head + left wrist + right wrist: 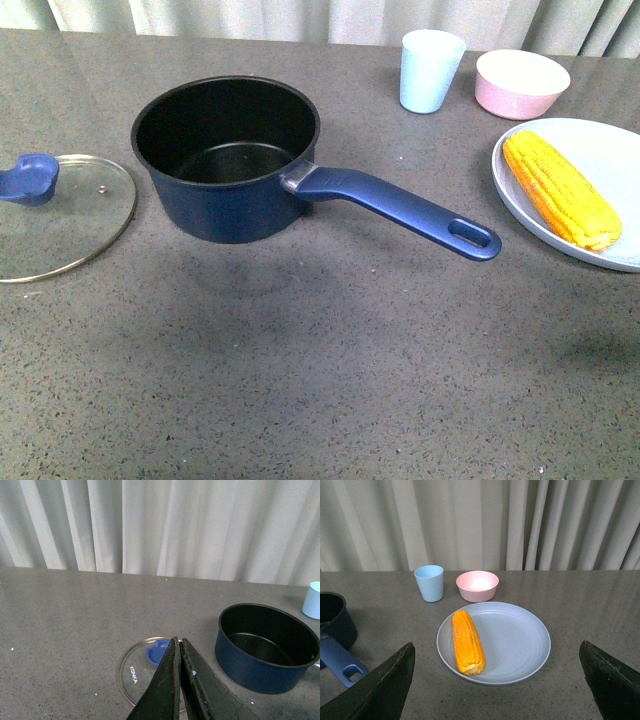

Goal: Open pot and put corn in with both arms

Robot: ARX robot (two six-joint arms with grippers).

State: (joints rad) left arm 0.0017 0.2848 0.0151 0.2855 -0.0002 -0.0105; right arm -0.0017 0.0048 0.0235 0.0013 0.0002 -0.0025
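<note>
With the left tool [179, 641] closed by the lid [150, 675], the right tool [496, 647] is hovering wide apart near the corn [468, 641] on the right-hand plate [520, 640], probably risking an off-centre pinch rolling it away.

Pale, pleated curtains [160, 525] are hanging in long vertical folds across the whole back of the scene, reaching down to the far edge of a dark grey table [320, 380]. Its finely speckled, stone-like top is filling the foreground. Soft, even light is falling across it, raising a faint sheen toward the curtains and casting only weak, blurred shadows.
</note>
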